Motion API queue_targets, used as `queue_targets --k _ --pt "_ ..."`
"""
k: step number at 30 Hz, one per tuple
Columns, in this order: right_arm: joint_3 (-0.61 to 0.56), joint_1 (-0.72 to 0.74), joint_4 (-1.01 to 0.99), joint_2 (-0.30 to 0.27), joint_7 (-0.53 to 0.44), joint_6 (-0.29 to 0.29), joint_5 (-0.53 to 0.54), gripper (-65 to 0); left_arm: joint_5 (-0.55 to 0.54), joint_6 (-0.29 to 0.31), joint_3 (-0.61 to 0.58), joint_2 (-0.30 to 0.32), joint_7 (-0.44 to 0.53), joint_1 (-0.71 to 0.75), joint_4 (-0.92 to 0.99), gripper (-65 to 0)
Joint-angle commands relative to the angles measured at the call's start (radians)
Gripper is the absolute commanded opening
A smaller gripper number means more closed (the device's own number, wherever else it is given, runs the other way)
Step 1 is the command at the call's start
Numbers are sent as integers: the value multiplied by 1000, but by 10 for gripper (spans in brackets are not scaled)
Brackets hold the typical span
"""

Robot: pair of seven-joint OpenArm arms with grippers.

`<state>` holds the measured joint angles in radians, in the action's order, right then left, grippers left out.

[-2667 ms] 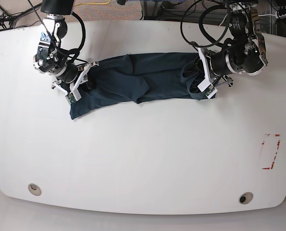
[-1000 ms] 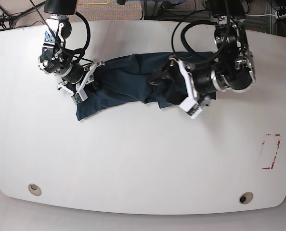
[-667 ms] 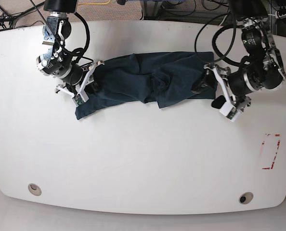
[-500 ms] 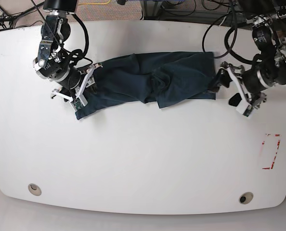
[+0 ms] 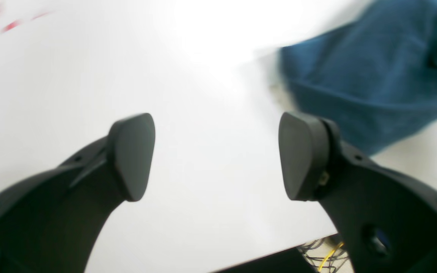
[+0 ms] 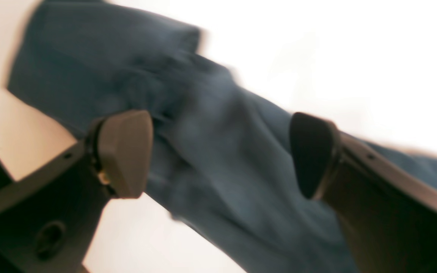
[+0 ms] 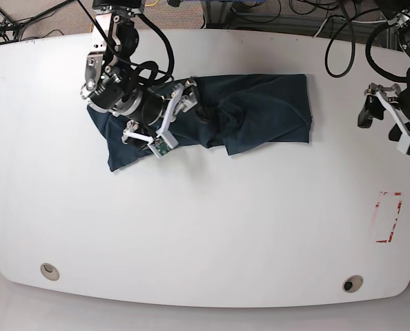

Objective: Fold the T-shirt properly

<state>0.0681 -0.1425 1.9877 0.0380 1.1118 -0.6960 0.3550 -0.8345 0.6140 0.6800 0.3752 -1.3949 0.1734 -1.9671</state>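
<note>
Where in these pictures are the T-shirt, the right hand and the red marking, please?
T-shirt [image 7: 260, 103]: base view, flat right half.
Right hand [image 6: 220, 153]: right wrist view, between its open fingertips.
Red marking [image 7: 388, 217]: base view, its outline.

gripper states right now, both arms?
Left tool: open, empty, over bare white table.
Right tool: open, above the dark navy-teal cloth T-shirt, holding nothing.

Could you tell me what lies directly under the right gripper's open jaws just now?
Under the right gripper lies the T-shirt, rumpled on the white table. Nothing is between the jaws. Whatever the cloth covers is hidden.
</note>
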Motion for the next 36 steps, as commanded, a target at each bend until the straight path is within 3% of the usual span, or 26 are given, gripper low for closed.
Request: queue_targets --k 1,6,14,26,29,34,36 --pt "-34 5 3 26 -17 -2 26 -149 -10 4 50 23 19 -4 -15 -179" --pt "-92 4 -28 50 -19 -2 28 -182 -10 4 108 23 19 18 -15 -179" --pt "-147 7 -113 55 -26 -2 28 -182 -10 4 116 25 19 24 -15 -179" --pt "-144 7 -201 41 -138 -2 19 -198 -10 4 111 23 19 48 -15 -179" --pt "-147 4 -199 27 -140 -2 23 -296 -10 4 111 23 19 48 -15 -179" --pt "-147 -3 -199 24 -149 -2 19 -588 -10 4 109 23 19 48 -15 -179" --pt "-147 -9 -199 18 -161 -2 19 -650 -10 4 109 23 19 48 -15 -179"
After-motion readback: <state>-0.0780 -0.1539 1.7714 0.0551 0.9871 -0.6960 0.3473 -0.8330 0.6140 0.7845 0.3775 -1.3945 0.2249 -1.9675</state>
